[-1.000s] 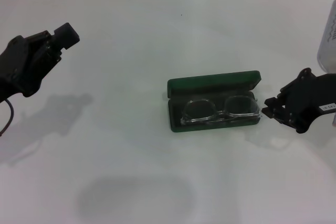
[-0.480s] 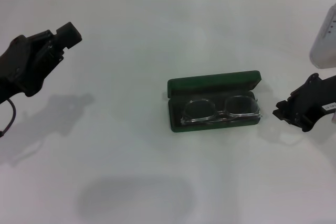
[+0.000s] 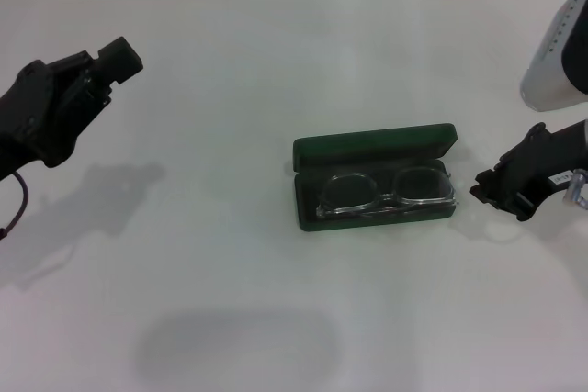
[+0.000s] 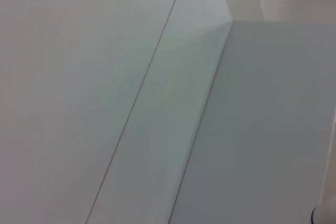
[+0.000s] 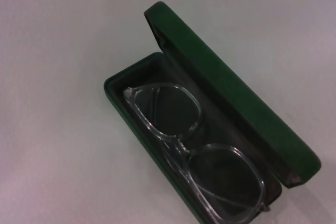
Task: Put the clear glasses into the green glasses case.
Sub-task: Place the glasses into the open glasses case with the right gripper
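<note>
The green glasses case lies open in the middle of the white table, its lid raised at the back. Inside it rest the clear glasses, folded, lenses side by side. The right wrist view shows the same case with the glasses lying in its tray. My right gripper hovers just to the right of the case, apart from it and holding nothing. My left gripper hangs far off at the table's left, away from the case.
A white table spreads around the case. A white part of the robot shows at the right edge. The left wrist view shows only pale wall panels.
My right gripper drew back to the right, away from the case's end, and sank slightly. The glasses and case stayed put. The left arm did not move.
</note>
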### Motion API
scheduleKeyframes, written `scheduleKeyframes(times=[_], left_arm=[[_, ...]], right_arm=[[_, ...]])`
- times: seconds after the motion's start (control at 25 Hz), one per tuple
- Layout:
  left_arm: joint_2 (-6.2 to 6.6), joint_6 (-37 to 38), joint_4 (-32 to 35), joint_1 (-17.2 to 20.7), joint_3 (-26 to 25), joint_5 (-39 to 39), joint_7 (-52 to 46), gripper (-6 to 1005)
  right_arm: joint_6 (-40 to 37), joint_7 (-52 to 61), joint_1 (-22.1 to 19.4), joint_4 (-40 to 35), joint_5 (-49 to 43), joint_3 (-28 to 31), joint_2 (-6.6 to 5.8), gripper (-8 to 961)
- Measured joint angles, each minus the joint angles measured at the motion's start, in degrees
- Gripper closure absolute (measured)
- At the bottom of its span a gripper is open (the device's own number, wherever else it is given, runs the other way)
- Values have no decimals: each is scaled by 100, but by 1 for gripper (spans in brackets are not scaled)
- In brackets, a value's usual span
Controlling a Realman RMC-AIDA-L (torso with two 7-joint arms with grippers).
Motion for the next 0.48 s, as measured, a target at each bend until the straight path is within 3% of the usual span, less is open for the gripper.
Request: scheduleKeyframes(times=[0.48], left_arm=[[-1, 0, -9, 18, 5, 0, 0, 970]], right_arm=[[199, -38, 142, 399, 1, -127, -4, 851]])
